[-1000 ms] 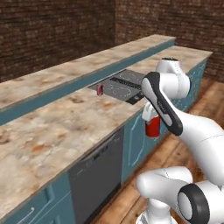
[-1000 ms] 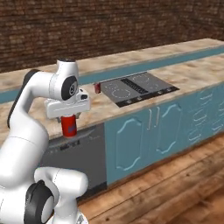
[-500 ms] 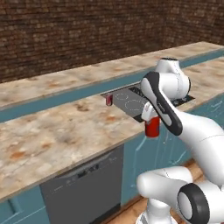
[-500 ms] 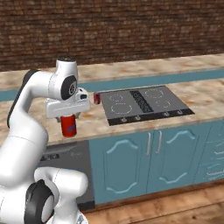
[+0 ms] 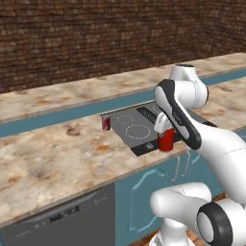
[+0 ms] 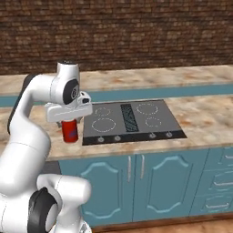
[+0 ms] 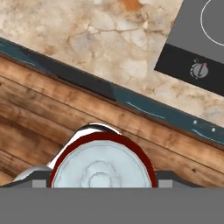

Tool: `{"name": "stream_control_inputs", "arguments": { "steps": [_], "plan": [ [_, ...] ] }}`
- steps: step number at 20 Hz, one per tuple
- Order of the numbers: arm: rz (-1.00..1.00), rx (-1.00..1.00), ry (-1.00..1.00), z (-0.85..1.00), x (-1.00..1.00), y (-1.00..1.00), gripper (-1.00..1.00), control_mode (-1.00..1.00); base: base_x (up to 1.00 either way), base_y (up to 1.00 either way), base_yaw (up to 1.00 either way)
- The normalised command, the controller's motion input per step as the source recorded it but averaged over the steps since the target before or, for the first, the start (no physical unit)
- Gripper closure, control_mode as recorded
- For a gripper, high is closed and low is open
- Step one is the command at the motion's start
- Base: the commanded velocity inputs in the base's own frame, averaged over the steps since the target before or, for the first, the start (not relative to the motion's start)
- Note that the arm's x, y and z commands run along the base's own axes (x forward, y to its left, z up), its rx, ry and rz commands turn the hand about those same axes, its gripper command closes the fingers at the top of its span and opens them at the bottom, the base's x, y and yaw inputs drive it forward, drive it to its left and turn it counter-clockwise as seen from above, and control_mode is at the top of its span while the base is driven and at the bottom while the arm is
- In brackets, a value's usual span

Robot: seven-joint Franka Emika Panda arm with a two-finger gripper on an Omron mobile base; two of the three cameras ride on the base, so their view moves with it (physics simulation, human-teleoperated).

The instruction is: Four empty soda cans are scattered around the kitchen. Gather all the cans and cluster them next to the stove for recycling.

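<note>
The gripper [image 6: 69, 122] is grasping a red soda can [image 6: 70, 131] by its upper part and is holding it upright in the air, over the floor in front of the beige countertop [image 6: 205, 119]. In the right base view this held can is hanging at about 9 o'clock from the stove [image 6: 132, 121], just beside the stove's front left corner. In the left base view the same can [image 5: 166, 139] is appearing in front of the stove [image 5: 139, 129], at about 2 o'clock from its near corner, with the gripper [image 5: 163, 126] clamped on it from above.

A second soda can [image 5: 106, 122] is standing upright on the countertop [image 5: 53, 153], touching or almost touching the far left corner of the stove, at about 9 o'clock from it.

In the hand view the silver top of the held can [image 7: 101, 168] is sitting at 6 o'clock, the wooden floor [image 7: 39, 109] is running below it, and a stove knob [image 7: 199, 70] is showing at 2 o'clock.
</note>
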Motion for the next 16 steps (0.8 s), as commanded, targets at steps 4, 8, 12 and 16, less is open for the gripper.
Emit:
{"name": "stream_control_inputs", "arguments": {
  "steps": [4, 8, 12, 16],
  "plan": [
    [0.00, 0.00, 0.00, 0.00, 0.00, 0.00, 1.00, 1.00, 0.43, 0.11, -0.02],
    [0.00, 0.00, 0.00, 0.00, 0.00, 0.00, 1.00, 1.00, 0.78, 0.11, -0.01],
    [0.00, 0.00, 0.00, 0.00, 0.00, 0.00, 1.00, 1.00, 1.00, -0.01, 0.28],
    [0.00, 0.00, 0.00, 0.00, 0.00, 0.00, 1.00, 1.00, 0.18, -0.05, 0.12]
  ]
}}
